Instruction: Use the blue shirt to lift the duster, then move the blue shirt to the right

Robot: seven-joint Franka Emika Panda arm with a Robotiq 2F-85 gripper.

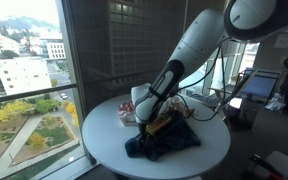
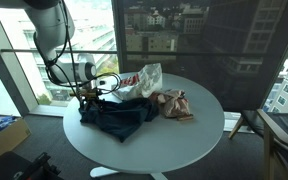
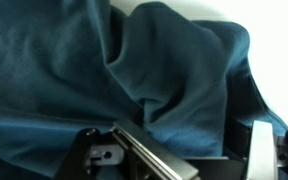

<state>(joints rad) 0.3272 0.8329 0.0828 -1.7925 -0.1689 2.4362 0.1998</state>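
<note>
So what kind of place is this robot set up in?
Probably an office or lab on an upper floor: tall windows look down on city buildings, a round white table stands beside them, and what looks like a computer screen sits behind it.

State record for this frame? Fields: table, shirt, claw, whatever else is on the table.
table: round, white
blue shirt: crumpled on the table, near its edge
claw: down at the shirt, fingers apart
duster: not seen in any view
white bag: on table, next to shirt
tan item: on table, away from claw
</note>
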